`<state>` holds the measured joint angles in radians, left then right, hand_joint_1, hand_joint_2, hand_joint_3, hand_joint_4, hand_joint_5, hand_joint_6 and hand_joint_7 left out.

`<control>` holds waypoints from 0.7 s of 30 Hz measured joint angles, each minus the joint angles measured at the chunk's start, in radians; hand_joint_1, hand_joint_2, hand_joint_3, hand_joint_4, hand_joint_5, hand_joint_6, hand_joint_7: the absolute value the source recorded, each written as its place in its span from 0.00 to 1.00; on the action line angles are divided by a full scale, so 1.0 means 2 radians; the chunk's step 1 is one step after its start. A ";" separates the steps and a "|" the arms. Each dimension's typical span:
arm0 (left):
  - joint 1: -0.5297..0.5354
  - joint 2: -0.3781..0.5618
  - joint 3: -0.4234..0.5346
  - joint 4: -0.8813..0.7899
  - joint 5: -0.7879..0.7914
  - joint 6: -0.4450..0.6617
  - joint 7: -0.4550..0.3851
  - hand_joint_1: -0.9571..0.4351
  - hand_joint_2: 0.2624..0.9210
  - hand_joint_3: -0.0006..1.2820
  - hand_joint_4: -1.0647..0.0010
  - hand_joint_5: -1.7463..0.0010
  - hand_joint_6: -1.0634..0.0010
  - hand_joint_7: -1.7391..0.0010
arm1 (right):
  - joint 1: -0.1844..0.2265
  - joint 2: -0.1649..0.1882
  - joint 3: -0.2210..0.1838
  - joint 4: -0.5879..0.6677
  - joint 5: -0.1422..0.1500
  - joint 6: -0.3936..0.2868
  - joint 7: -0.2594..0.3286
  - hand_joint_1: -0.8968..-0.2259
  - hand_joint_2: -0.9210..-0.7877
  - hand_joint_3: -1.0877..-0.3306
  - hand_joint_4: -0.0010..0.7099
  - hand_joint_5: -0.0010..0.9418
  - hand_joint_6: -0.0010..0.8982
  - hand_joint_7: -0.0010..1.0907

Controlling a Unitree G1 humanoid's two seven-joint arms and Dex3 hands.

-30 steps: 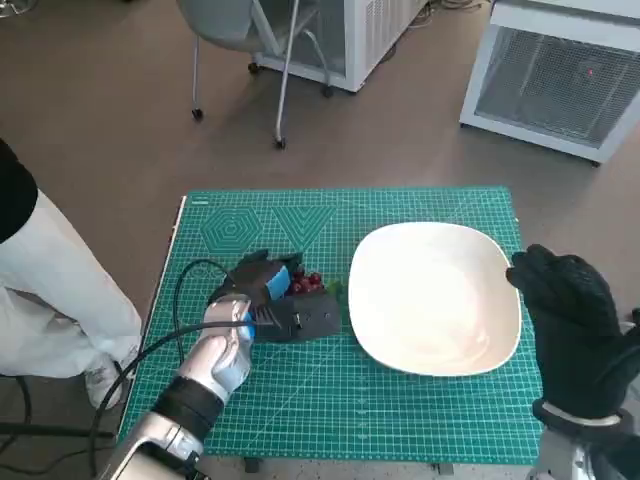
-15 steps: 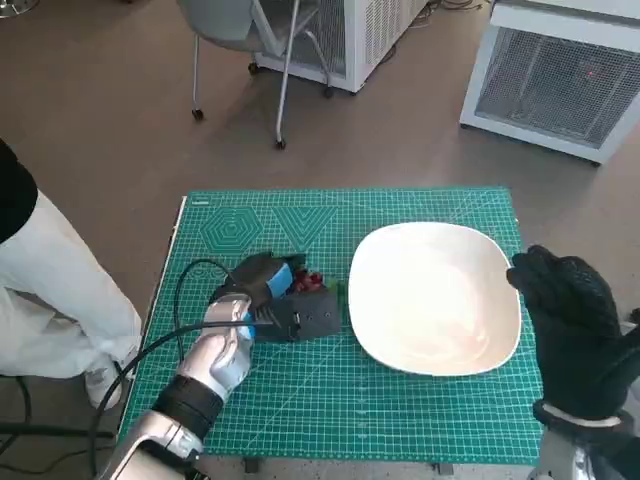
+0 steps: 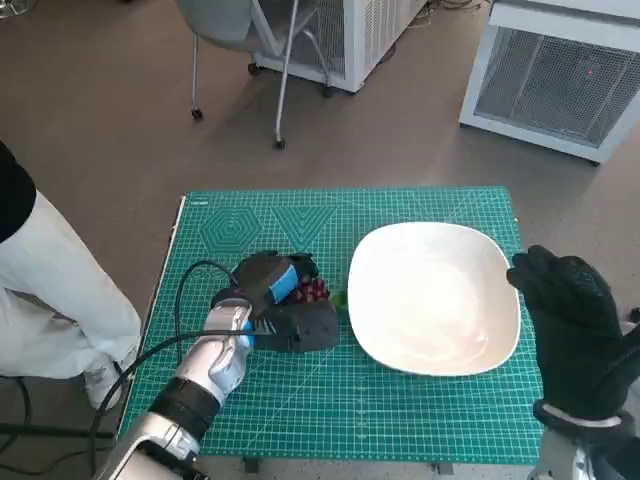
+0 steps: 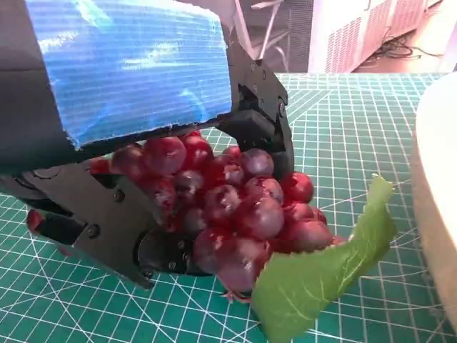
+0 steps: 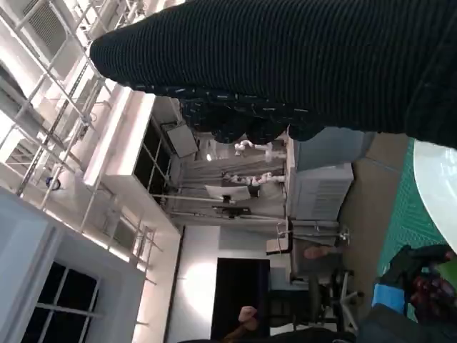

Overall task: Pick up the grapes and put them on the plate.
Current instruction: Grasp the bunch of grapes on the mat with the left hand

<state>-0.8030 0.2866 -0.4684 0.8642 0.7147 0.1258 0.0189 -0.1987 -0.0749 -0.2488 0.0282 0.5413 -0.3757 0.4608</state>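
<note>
From the head view, the left hand [image 3: 272,290] lies low on the green cutting mat [image 3: 250,410] that covers the tabletop, its black fingers wrapped over a bunch of red grapes [image 3: 313,290] that peeks out on the side toward the plate [image 3: 432,298]. The grapes lie on the mat just beside the plate's rim, with a bit of green leaf [image 3: 338,297] between them and the white edge; the plate itself is white, rounded-square and holds nothing. A black cable [image 3: 185,290] loops from the left forearm across the mat. The right hand [image 3: 568,325] in its knitted glove hangs off the plate's far side, over the mat's edge, holding nothing; whether its fingers are curled or spread cannot be told from here. A person's white trouser leg [image 3: 60,300] shows beside the tabletop, and a chair [image 3: 250,40] and white cabinets [image 3: 560,70] stand on the brown floor beyond. In the left wrist view, the blue-taped hand [image 4: 136,143] grips the grapes [image 4: 243,211] from the side, black fingers [image 4: 260,118] on either flank of the cluster, the leaf [image 4: 321,275] sticking out toward the plate's rim [image 4: 439,193]. In the right wrist view, the glove [image 5: 300,64] fills the upper part as a dark band, and the other hand with the grapes [image 5: 428,289] shows small in a corner.
</note>
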 measured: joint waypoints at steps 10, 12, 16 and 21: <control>-0.005 0.000 0.000 0.016 -0.006 -0.010 0.005 0.69 0.78 0.36 0.54 0.19 0.53 0.21 | 0.000 0.000 0.000 0.001 0.000 0.000 0.000 0.77 0.00 0.75 0.70 0.55 0.30 0.80; -0.006 0.000 0.000 0.017 -0.007 -0.011 0.005 0.69 0.79 0.36 0.54 0.19 0.53 0.21 | 0.000 0.000 0.000 0.001 0.000 -0.001 0.000 0.77 0.00 0.75 0.70 0.55 0.31 0.80; -0.007 0.000 0.000 0.020 -0.008 -0.013 0.004 0.69 0.73 0.42 0.58 0.12 0.48 0.27 | 0.000 0.000 0.000 0.002 0.000 -0.001 0.000 0.77 0.00 0.75 0.70 0.55 0.31 0.80; -0.007 0.000 0.001 0.023 -0.011 -0.017 0.004 0.69 0.65 0.49 0.62 0.03 0.41 0.35 | 0.000 0.000 -0.001 0.003 0.000 -0.001 0.000 0.77 0.00 0.75 0.70 0.55 0.31 0.80</control>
<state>-0.8173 0.2873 -0.4659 0.9108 0.6918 0.0926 0.0262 -0.1994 -0.0758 -0.2504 0.0339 0.5413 -0.3770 0.4613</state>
